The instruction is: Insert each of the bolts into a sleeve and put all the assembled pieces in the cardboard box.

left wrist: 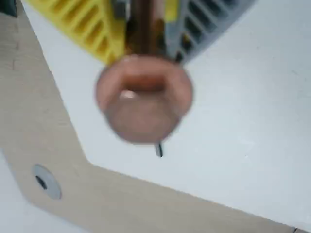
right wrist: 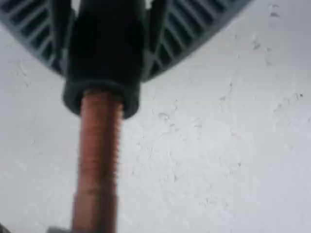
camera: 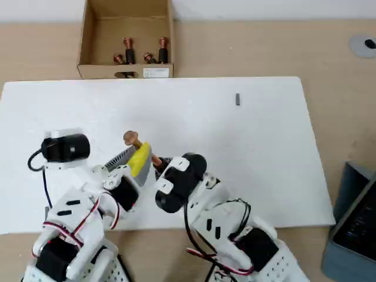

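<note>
My left gripper (camera: 137,151), with one yellow and one grey finger, is shut on a copper bolt (camera: 134,142) above the white mat; the bolt's round head (left wrist: 143,99) points away from the arm. My right gripper (right wrist: 104,24) is shut on a black sleeve (right wrist: 102,63), just right of the left one in the high view. The bolt's threaded end (right wrist: 97,160) enters the sleeve's (camera: 161,162) mouth. At the table's far side, the cardboard box (camera: 88,35) holds several assembled bolt-and-sleeve pieces (camera: 128,50).
A small dark piece (camera: 237,99) lies alone on the white mat (camera: 264,153), right of centre. The mat lies on a wooden table with a grey grommet (camera: 364,45) at the far right. A dark device (camera: 355,223) stands off the mat's right edge.
</note>
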